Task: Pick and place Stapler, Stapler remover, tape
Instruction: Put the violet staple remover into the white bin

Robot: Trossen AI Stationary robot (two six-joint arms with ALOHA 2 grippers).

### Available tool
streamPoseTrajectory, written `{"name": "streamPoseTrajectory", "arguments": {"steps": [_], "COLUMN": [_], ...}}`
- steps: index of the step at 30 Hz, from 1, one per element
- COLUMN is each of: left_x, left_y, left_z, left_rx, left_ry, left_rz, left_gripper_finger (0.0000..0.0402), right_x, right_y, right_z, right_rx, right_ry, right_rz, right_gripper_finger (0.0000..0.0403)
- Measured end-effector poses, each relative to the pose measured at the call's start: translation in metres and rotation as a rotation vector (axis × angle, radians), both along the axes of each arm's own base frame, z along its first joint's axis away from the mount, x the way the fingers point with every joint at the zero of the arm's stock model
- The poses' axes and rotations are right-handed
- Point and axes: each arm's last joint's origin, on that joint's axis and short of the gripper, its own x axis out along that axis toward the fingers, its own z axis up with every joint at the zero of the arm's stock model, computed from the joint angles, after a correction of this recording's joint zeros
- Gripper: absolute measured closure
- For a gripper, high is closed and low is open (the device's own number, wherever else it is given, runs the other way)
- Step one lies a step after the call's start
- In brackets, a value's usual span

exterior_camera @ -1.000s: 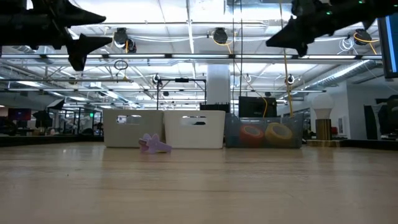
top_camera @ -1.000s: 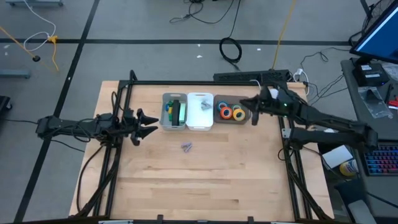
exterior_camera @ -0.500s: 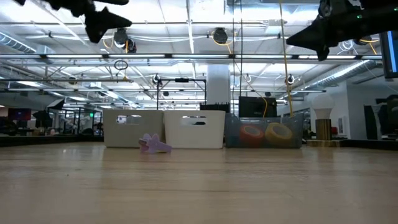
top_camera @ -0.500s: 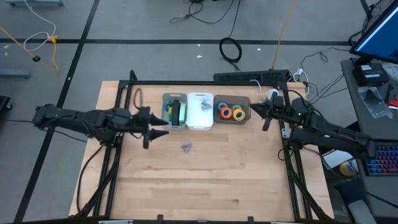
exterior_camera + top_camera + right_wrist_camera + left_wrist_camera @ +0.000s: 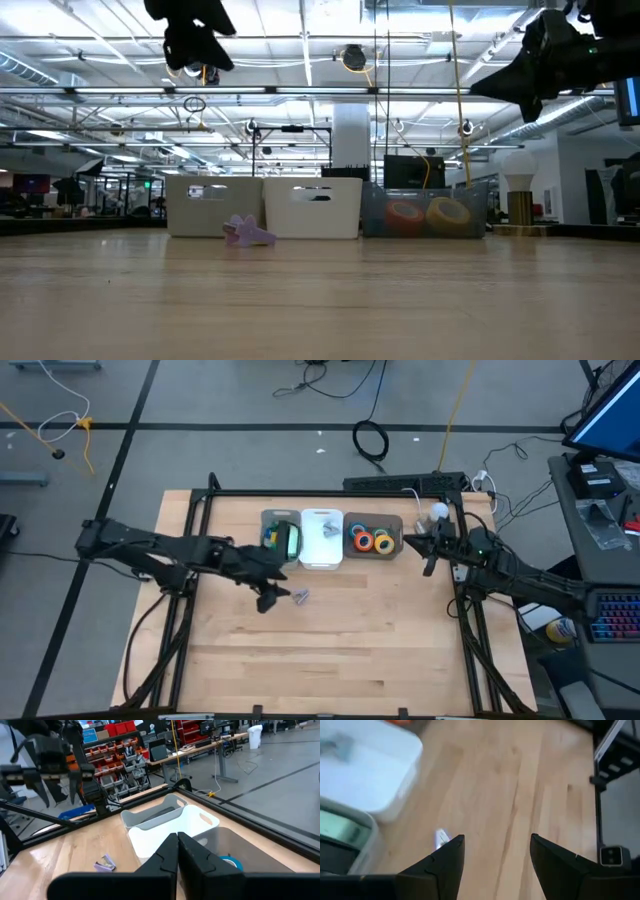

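A small purple staple remover lies on the wooden table in front of the bins; it also shows in the low view. My left gripper hangs open above the table just left of it, and in the left wrist view the remover shows beside one finger. A green stapler lies in the grey bin. Orange and yellow tape rolls lie in the dark bin. My right gripper is shut and empty, in the air just right of that bin.
A white bin stands between the grey bin and the tape bin; the three form a row at the table's far side. Black frame rails run along the table's left and right edges. Bare wood fills the near half.
My left gripper has swung from the table's left side toward the right and near, past the grey bin to the staple remover, and has tipped downward. My right gripper has drawn back a little from the tape bin toward the table's right edge.
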Motion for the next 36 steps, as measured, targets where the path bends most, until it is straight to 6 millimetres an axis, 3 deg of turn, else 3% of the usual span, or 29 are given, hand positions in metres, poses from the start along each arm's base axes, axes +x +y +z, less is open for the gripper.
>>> {"name": "streamPoseTrajectory", "arguments": {"steps": [7, 17, 27, 36], "left_x": [0.026, 0.042, 0.048, 0.052], "left_y": [-0.006, -0.006, 0.01, 0.011], "left_z": [-0.027, -0.059, -0.064, -0.061], "left_rx": [-0.124, -0.214, -0.237, -0.188], "left_ry": [0.172, 0.32, 0.317, 0.266], "left_rz": [0.016, 0.058, 0.131, 0.073], "left_gripper_finger": [0.0176, 0.0176, 0.0176, 0.0176], "right_x": [-0.004, -0.006, -0.005, -0.006], "right_y": [0.002, 0.005, 0.007, 0.008], "right_z": [-0.005, -0.005, 0.0, 0.009], "right_rx": [-0.008, -0.013, 0.038, 0.01], "right_ry": [-0.02, -0.042, -0.101, -0.186], "right_rz": [0.006, 0.085, 0.134, 0.184], "right_gripper_finger": [0.0399, 0.0399, 0.0399, 0.0399]}}
